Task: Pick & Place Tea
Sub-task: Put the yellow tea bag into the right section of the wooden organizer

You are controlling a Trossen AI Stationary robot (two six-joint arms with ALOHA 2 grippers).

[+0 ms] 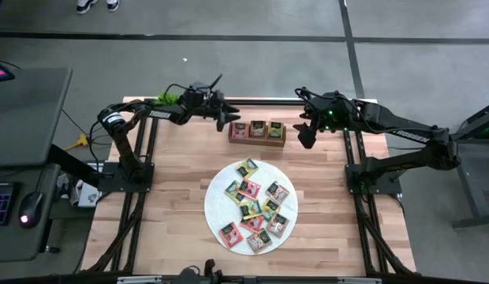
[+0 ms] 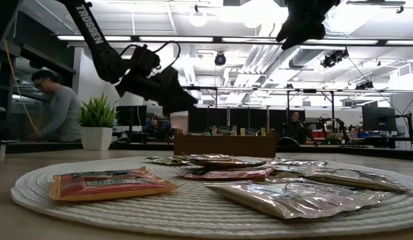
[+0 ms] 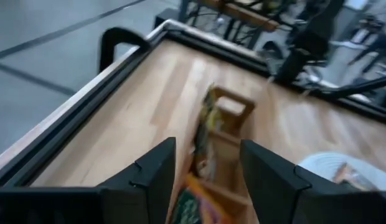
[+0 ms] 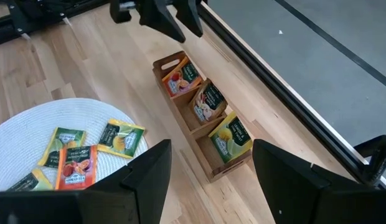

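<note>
The left arm reaches across the counter's far edge, its gripper [image 1: 226, 120] raised just beside the tray [image 1: 258, 139], jaws parted and empty. The right gripper [image 1: 306, 130] hangs at the tray's other end, jaws spread wide, holding nothing. Three tea packets [image 4: 208, 102] stand in the tray's compartments; the rest lie scattered on the mat [image 1: 221, 189].

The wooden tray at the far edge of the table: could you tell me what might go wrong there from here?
The left gripper hangs open right at the tray's end compartment, so a careless retreat could clip the wall or drag out the red packet standing there. The right gripper waits open near the opposite end, and could crowd the left arm if both move in.
</note>
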